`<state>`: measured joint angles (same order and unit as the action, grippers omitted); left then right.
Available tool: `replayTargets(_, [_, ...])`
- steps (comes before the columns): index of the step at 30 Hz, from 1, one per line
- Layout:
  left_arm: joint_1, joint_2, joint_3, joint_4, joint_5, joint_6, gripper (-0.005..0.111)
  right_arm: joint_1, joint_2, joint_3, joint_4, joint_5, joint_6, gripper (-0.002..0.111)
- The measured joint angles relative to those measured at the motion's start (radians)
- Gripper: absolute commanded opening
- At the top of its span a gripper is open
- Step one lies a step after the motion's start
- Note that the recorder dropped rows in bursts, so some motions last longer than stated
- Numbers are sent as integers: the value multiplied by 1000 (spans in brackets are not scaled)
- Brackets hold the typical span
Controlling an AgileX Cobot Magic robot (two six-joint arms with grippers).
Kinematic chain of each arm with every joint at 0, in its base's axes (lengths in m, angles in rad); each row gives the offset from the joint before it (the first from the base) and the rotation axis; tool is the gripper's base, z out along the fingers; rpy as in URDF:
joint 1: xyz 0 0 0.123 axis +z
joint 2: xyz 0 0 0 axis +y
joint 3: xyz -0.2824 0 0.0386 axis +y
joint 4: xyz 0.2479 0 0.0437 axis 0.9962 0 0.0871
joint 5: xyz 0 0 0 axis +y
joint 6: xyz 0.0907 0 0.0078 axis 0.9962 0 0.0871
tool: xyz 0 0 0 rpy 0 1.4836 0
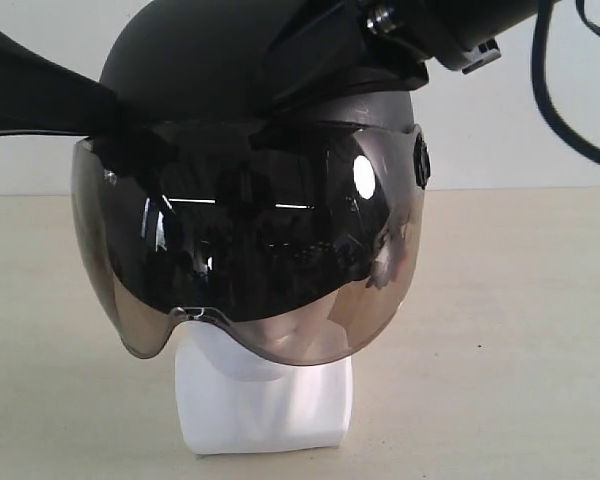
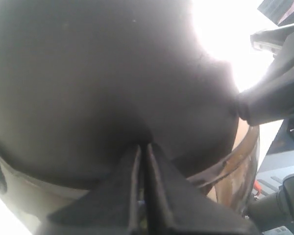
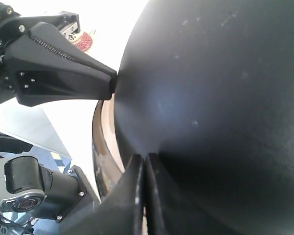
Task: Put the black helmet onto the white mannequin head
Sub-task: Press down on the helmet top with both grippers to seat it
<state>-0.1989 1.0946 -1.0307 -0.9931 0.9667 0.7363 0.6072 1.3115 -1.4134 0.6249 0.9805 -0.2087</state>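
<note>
**Exterior view: black helmet (image 1: 220, 60) sat over white mannequin head (image 1: 265, 405)**

The helmet covered the head, which stood on the pale table (image 1: 520, 330). Only the head's white lower part showed beneath the tinted visor (image 1: 250, 250). In the left wrist view, the left gripper (image 2: 143, 146) had its jaws pressed together on nothing, tips against the matte shell. In the right wrist view, the right gripper (image 3: 145, 156) was the same: jaws pressed together, tips touching the shell. The two grippers met the helmet from opposite sides.
</note>
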Motion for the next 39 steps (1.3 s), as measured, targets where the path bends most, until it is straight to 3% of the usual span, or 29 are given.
replayTargets(7, [0, -2, 9, 37, 68, 0, 4, 0, -6, 43, 14, -2, 0, 0])
replayTargets(30, [0, -32, 74, 12, 57, 0, 4, 2, -15, 98, 40, 7, 0, 0])
replayTargets(39, [0, -33, 93, 55, 102, 0, 4, 54, -10, 141, 6, 22, 11, 0])
